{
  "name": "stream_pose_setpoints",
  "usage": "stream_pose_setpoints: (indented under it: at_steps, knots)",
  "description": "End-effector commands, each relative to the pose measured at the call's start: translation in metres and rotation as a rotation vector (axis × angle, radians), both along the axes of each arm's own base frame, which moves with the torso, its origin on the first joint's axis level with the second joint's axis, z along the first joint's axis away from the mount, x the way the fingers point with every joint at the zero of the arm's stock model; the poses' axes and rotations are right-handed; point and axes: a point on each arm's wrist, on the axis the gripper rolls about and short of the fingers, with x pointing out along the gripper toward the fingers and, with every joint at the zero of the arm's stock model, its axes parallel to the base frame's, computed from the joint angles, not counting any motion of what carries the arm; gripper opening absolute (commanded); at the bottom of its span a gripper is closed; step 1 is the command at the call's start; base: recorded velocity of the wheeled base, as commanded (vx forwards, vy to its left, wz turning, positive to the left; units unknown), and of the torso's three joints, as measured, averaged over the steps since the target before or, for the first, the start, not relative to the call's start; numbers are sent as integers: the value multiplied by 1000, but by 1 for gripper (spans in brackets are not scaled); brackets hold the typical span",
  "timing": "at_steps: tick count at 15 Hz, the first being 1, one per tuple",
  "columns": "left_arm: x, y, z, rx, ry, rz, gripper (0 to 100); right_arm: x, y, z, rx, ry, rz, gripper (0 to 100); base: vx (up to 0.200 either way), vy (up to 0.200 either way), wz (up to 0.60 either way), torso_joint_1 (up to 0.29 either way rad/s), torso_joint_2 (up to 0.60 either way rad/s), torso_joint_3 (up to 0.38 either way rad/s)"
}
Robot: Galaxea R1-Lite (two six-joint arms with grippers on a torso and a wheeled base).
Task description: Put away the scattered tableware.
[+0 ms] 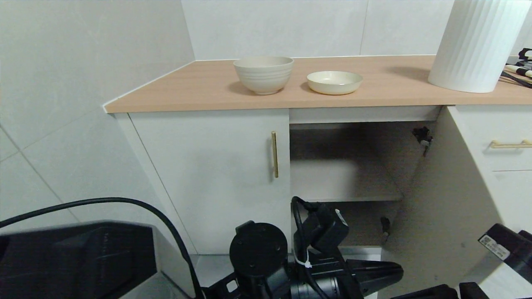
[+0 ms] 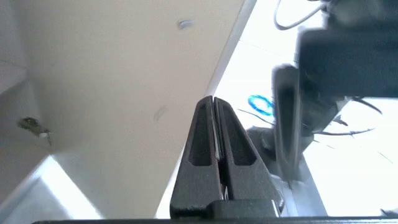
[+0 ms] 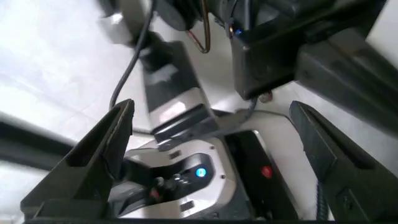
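Bowl: a cream, ribbed bowl (image 1: 263,74) stands upright on the countertop (image 1: 199,89), upper centre of the head view, a little left of middle.
Shallow dish: a pale, low dish (image 1: 334,82) sits just beside the bowl on its right. The two are near each other but not touching.
Handling, bowl: it looks like glazed ceramic or hard plastic, so likely stiff, smooth and rather slippery. If ceramic, it would chip when knocked. The deep wall gives a claw one clear hold, a pinch over the rim with one finger inside and one outside.
Handling, dish: it is probably lighter, but the low, flaring rim lies close to the counter and leaves little to bite on. A rim pinch from above on the near edge seems the safest hold, and it may tilt as it lifts.
Cupboard: the compartment below the dish stands open, centre right of the head view. It has a pale shelf (image 1: 341,182) inside, a plausible place for both pieces.
Doors: the closed door (image 1: 208,178) with a brass bar handle (image 1: 274,154) is at centre left. The open door (image 1: 436,199) is swung out at right.
Other: a ribbed white vessel (image 1: 474,45) stands on the counter at upper right, well apart from the dish.
Left gripper: the left gripper (image 2: 213,124) has its fingers pressed together with nothing between them, and it faces the inner face of the open door.
Right gripper: the right gripper (image 3: 217,149) has its fingers spread wide and holds nothing.
Stage: neither piece has been taken up, and both arms are low, well apart from the counter.
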Motion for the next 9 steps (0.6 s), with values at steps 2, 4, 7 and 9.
stream_pose_setpoints:
  at_steps: [2, 4, 7, 9]
  knots:
    - [26, 21, 2, -5, -8, 96, 0, -4, -4, 6, 30, -31, -5, 100, 0, 0, 0, 0, 0, 0]
    - [47, 38, -1, 8, 2, 178, 0, 3, -2, 6, 12, -34, -68, 100, 0, 0, 0, 0, 0, 0]
    - [65, 58, -1, 51, -1, 256, 0, 17, 4, 0, -48, -28, -196, 100, 0, 0, 0, 0, 0, 0]
    - [66, 66, 5, 94, 2, 313, 0, 21, 7, -1, -69, -32, -247, 100, 0, 0, 0, 0, 0, 0]
